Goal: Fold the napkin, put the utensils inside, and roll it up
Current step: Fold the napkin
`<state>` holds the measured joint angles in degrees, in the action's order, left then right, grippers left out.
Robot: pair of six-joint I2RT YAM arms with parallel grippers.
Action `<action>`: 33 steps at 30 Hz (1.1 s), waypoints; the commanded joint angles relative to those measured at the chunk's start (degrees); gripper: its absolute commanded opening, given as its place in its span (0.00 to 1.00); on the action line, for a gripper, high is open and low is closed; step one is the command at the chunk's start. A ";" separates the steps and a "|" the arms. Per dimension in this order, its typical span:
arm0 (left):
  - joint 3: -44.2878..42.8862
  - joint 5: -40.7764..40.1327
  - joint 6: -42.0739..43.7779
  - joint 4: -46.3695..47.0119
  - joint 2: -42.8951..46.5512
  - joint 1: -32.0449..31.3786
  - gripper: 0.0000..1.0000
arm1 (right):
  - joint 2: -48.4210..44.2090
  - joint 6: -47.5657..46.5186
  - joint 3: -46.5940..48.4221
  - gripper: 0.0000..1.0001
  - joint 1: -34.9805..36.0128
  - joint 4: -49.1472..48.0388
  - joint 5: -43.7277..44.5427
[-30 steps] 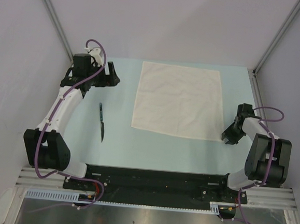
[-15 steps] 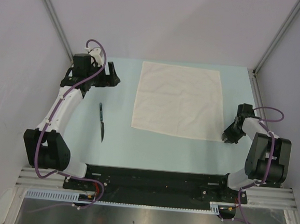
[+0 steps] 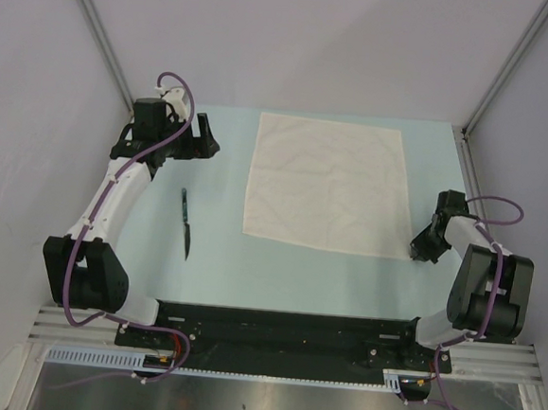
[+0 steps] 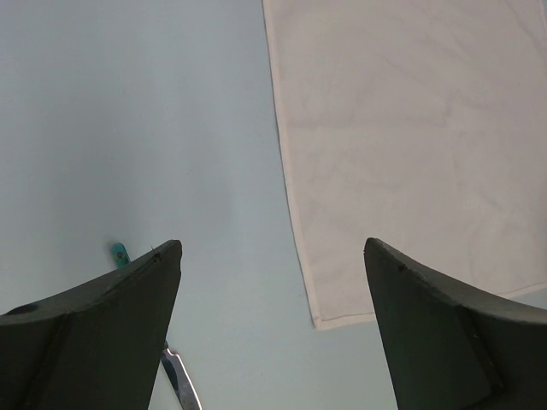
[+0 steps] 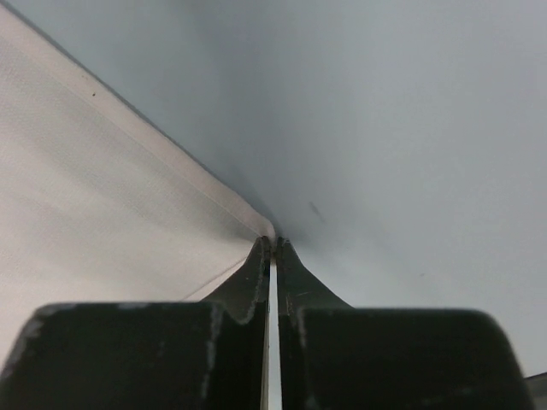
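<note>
The right end effector [image 5: 270, 246] fills the bottom of the view. Its two dark fingers [image 5: 246, 286] are pressed together, with only a thin pale line between them. A corner of the white napkin [image 5: 94, 196] sits right at the tips, pinched there and slightly raised. The cloth spreads to the left, and its hemmed edge runs diagonally from the upper left down to that corner. The pale blue-grey bench [image 5: 410, 128] covers the top and right of the view. A small dark speck [image 5: 316, 211] lies on it just beside the corner.
</note>
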<state>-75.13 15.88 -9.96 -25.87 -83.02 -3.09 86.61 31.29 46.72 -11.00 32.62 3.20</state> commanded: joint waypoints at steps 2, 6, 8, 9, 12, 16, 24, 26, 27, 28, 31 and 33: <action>-1.42 1.43 1.34 0.91 2.16 0.02 0.91 | -3.81 -2.11 0.65 0.00 -4.01 2.44 5.67; -1.51 1.52 1.34 0.82 1.99 0.02 0.91 | -5.57 -2.99 0.30 0.00 -6.31 3.59 6.29; -1.51 1.52 1.26 0.82 1.99 0.02 0.91 | -6.80 -3.34 0.21 0.00 -7.10 3.85 6.38; -1.51 1.61 1.25 0.82 1.99 0.02 0.91 | -7.06 -3.51 0.21 0.00 -7.36 4.20 6.47; -1.51 1.70 1.17 0.73 1.90 0.02 0.92 | -7.94 -3.78 1.44 0.00 -7.19 4.73 6.03; -1.60 2.05 1.08 0.73 1.55 0.02 0.91 | -7.33 -2.81 4.43 0.00 -4.13 4.91 5.67; -1.60 2.67 0.73 0.82 1.64 0.02 0.91 | 7.31 1.23 21.11 0.00 9.76 0.34 6.38; -1.60 2.40 0.81 0.82 1.72 0.02 0.92 | 12.07 1.67 27.42 0.00 13.63 -0.97 4.90; -1.60 2.05 0.90 0.73 1.72 0.02 0.92 | 16.62 1.67 29.37 0.00 14.69 -1.50 4.36; -1.68 2.05 0.99 0.64 1.81 0.02 0.91 | 18.84 1.76 31.83 0.00 17.05 -2.47 3.49; -1.77 1.61 1.08 0.64 1.90 0.02 0.92 | 27.78 2.20 41.06 0.00 21.18 -3.53 1.38; -1.77 1.35 1.25 0.47 1.90 0.02 0.91 | 32.37 3.16 47.80 0.00 23.04 -4.41 -0.38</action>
<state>-75.13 17.17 -9.98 -25.91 -83.02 -3.09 111.81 32.10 84.03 8.19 31.33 6.20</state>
